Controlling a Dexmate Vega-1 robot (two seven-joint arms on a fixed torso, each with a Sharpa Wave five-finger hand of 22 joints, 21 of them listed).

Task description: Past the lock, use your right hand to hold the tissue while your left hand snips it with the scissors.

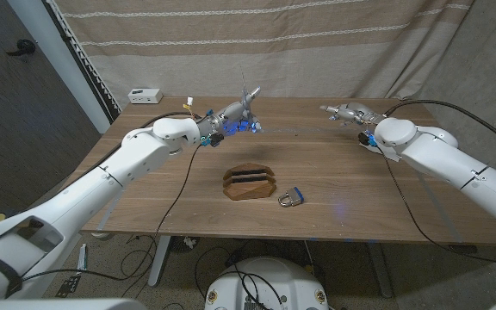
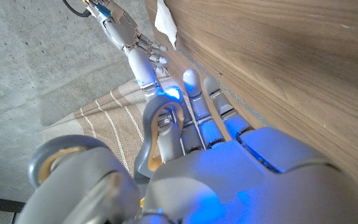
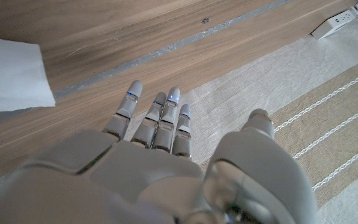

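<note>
My left hand is raised over the far middle of the table and holds the scissors, blades pointing up. Their grey handle loops sit against that hand's fingers in the left wrist view. The white tissue lies flat on the wood; its corner also shows in the left wrist view near the table's far edge. My right hand hovers at the far right with straight fingers, holding nothing, a short way from the tissue. The padlock lies at the table's middle.
A wooden slotted block stands just left of the padlock. A small white box sits at the far left corner. A striped curtain hangs close behind the table's far edge.
</note>
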